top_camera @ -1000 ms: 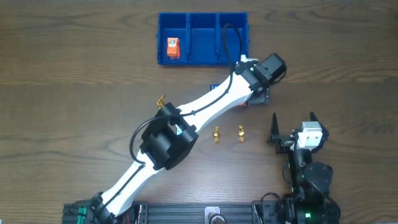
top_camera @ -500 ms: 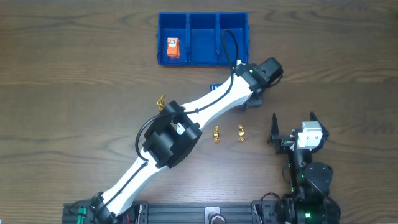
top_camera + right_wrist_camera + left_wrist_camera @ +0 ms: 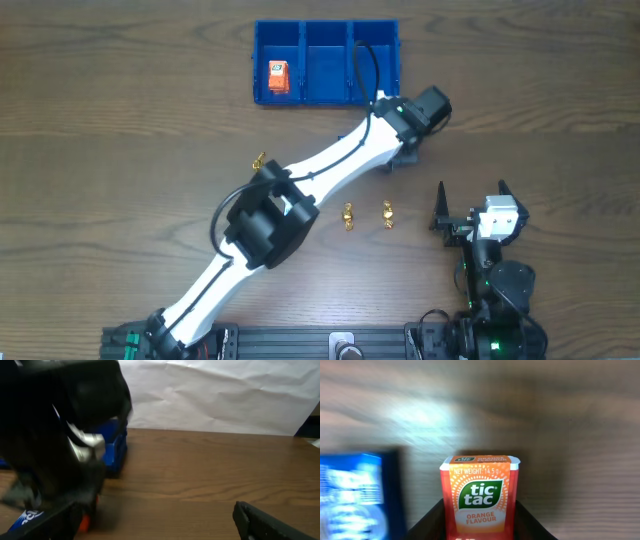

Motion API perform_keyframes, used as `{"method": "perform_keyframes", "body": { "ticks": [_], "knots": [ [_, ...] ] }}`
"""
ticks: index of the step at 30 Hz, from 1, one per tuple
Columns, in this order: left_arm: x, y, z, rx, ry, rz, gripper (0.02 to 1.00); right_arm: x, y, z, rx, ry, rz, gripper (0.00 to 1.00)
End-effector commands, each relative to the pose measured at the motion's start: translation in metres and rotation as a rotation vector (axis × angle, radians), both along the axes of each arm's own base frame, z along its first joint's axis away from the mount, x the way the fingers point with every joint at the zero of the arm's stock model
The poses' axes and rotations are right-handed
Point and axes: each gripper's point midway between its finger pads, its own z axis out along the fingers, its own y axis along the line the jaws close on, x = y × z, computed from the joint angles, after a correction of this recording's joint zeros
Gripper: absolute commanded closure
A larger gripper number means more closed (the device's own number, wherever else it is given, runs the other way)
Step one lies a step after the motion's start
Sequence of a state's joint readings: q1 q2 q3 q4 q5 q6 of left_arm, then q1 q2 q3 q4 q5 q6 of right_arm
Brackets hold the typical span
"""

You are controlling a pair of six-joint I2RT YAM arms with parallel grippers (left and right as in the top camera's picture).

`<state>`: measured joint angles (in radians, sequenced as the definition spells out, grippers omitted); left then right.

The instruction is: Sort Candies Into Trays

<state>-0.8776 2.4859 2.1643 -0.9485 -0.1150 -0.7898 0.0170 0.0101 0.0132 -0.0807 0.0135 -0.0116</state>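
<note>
Left gripper [image 3: 404,156]: we see its jaws drawn in narrow, clamped on the orange box [image 3: 480,494], a dark finger [image 3: 532,522] against each side.
Orange box: a flat, rectangular, glossy plastic box with a white cap, held just off the blue tray's [image 3: 327,98] right corner, on the side towards the arms' bases.
Right gripper [image 3: 472,205]: we find its jaws spread wide and holding nothing, well apart from the tray.
Blue tray: hard plastic, rectangular, with three compartments; a second orange box [image 3: 278,76] lies in its left one.
Gold candies [image 3: 348,215]: small, with twisted shiny foil wraps. Two lie side by side well below the tray; a third [image 3: 259,161] is nearer its left end.
Table [image 3: 120,150]: dark wood grain, matte.
</note>
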Motion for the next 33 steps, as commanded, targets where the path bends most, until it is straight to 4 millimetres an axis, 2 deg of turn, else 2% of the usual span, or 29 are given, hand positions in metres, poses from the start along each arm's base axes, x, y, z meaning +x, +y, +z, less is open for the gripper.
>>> {"method": "perform_keyframes", "body": {
  "ticks": [1, 2, 3, 5, 7, 11, 17, 21, 29, 33],
  "knots": [
    [0.071, 0.073, 0.166, -0.066, -0.317, 0.037, 0.700, 0.000, 0.002, -0.001, -0.008, 0.000, 0.011, 0.003],
    [0.082, 0.093, 0.184, -0.067, -0.347, 0.049, 0.698, 0.000, 0.002, -0.001, -0.008, 0.000, 0.011, 0.003],
    [0.090, 0.108, 0.192, -0.059, -0.363, 0.054, 0.698, 0.000, 0.002, -0.001, -0.008, 0.000, 0.011, 0.003],
    [0.106, 0.138, 0.197, -0.026, -0.375, 0.056, 0.700, 0.000, 0.002, -0.001, -0.008, 0.000, 0.011, 0.003],
    [0.119, 0.161, 0.191, -0.005, -0.355, 0.048, 0.709, 0.000, 0.002, -0.001, -0.008, 0.000, 0.012, 0.003],
    [0.139, 0.194, 0.158, -0.021, -0.269, 0.069, 0.704, 0.000, 0.002, -0.001, -0.008, 0.000, 0.011, 0.003],
    [0.154, 0.214, 0.116, -0.022, -0.191, 0.066, 0.691, 0.000, 0.002, -0.001, -0.008, 0.000, 0.011, 0.003],
    [0.157, 0.220, 0.101, -0.027, -0.161, 0.077, 0.693, 0.000, 0.002, -0.001, -0.008, 0.000, 0.011, 0.003],
    [0.164, 0.222, 0.084, -0.023, -0.151, 0.070, 0.671, 0.000, 0.002, -0.001, -0.008, 0.000, 0.011, 0.003],
    [0.166, 0.224, 0.084, -0.020, -0.156, 0.065, 0.673, 0.000, 0.002, -0.001, -0.008, 0.000, 0.011, 0.003]
  ]
}}
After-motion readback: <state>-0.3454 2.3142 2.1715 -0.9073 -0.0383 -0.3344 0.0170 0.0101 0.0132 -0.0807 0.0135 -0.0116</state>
